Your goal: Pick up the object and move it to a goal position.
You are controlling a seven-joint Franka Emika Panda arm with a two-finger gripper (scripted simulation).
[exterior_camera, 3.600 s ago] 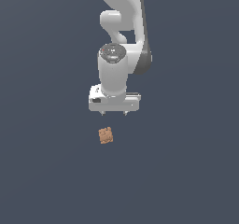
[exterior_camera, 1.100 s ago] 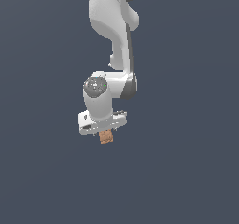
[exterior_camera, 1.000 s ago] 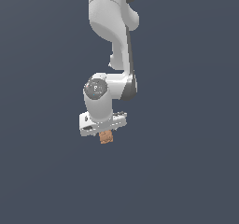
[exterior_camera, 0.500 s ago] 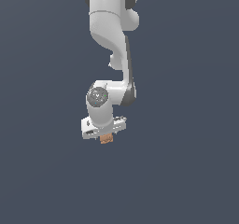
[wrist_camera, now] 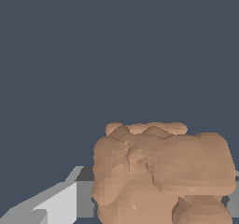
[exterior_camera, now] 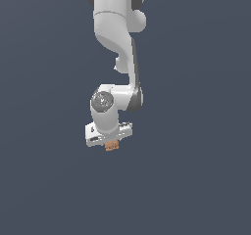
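Arm: white Panda arm (exterior_camera: 115,38) reaching down from the top of the exterior view | Gripper (exterior_camera: 111,144): clenched on the orange-brown block (exterior_camera: 111,145) | Block: lumpy, mottled, directly under the white gripper body, filling much of the wrist view (wrist_camera: 161,174) | Surroundings: plain dark grey-blue.

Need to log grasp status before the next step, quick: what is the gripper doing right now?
Gripper: shut on the orange-brown block, which sits between its fingers just under the white hand.
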